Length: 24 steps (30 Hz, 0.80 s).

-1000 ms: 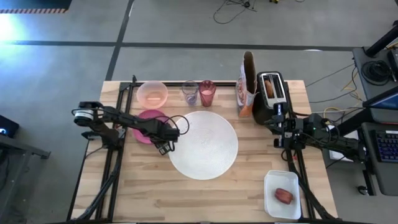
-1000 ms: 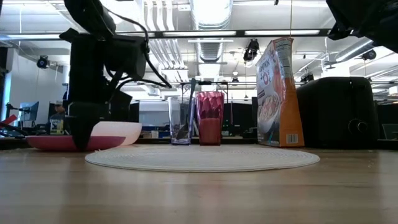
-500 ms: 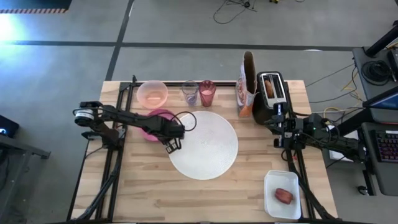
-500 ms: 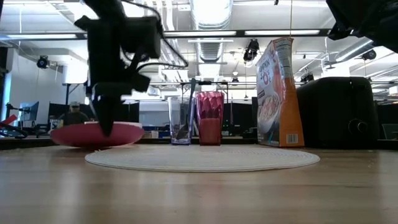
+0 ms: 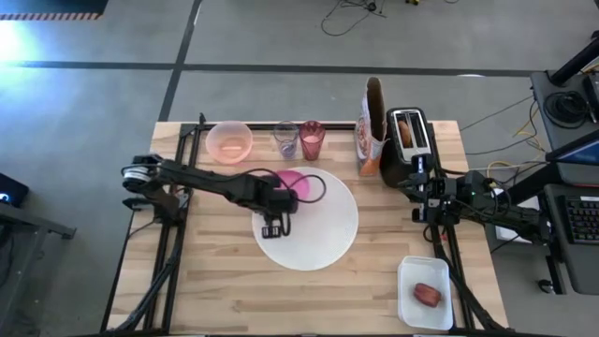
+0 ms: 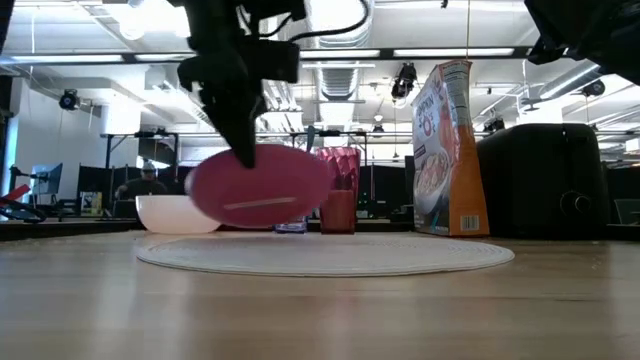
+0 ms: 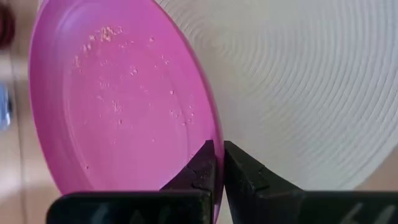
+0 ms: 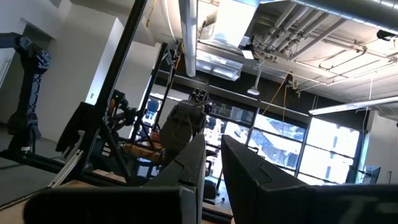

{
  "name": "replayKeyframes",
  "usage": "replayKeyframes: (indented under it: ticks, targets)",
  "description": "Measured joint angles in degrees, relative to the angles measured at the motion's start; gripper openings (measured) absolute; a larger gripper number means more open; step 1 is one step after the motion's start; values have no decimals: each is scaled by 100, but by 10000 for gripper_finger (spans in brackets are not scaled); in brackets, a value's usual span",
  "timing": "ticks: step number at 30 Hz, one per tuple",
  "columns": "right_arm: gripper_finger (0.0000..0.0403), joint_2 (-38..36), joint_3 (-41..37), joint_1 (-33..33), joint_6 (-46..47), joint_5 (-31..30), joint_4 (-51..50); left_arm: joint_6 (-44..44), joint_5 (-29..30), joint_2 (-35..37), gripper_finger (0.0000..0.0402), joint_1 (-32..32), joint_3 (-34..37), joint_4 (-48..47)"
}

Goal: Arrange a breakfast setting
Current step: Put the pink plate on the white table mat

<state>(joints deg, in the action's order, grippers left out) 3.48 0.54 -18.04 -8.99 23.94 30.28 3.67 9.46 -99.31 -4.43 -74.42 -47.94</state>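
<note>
My left gripper (image 7: 217,149) is shut on the magenta plate (image 5: 294,180), which it holds in the air over the far left part of the large white round plate (image 5: 314,225). In the low view the magenta plate (image 6: 260,187) hangs tilted below the fingers. The pale pink bowl (image 5: 229,142) and the pink cup (image 5: 312,140) stand at the table's far edge. The small red food (image 5: 427,294) lies in a white tray at the near right. My right gripper (image 8: 212,142) waits raised at the right, shut and holding nothing. My left gripper pinches the magenta plate's rim (image 7: 210,134) between its two fingers, which come steeply from above. The plate is lifted clear of the table and of the white plate. It hangs tilted below the fingers, its underside (image 6: 262,195) turned toward the table's near edge.
A clear tumbler (image 5: 285,140) stands between bowl and cup. A cereal box (image 5: 372,126) and the black toaster (image 5: 409,140), with something brown in its slot, stand at the far right. The white tray (image 5: 412,273) sits near the front right corner. Bare wood lies along the near edge.
My left gripper has risen and gone toward the table's right, from the left side to above the white plate, rolling as it went. The magenta plate, which lay flat on the table, is now lifted clear, tipped up and carried over the white plate's far left part.
</note>
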Motion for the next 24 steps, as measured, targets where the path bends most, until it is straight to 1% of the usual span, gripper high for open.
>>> replayKeyframes:
  ticks: [5,11,14,17,21,24]
  targets:
    - [43,-2,1,1,0,0,0,-791,14,-659,3,-28,-676,17]
    - [43,-2,2,0,0,0,0,-1505,24,-1500,3,-28,-1558,-14]
    - [43,-1,0,0,0,0,0,-1825,-216,-1821,3,-51,-1966,-32]
    - [43,0,2,2,0,-1,0,-2053,-420,-2099,3,-121,-2331,-99]
    - [43,-2,1,2,0,-2,-1,-2252,-418,-2404,3,-191,-2746,-323]
    - [43,0,2,1,0,-1,0,-2270,-423,-2505,3,-224,-2927,-394]
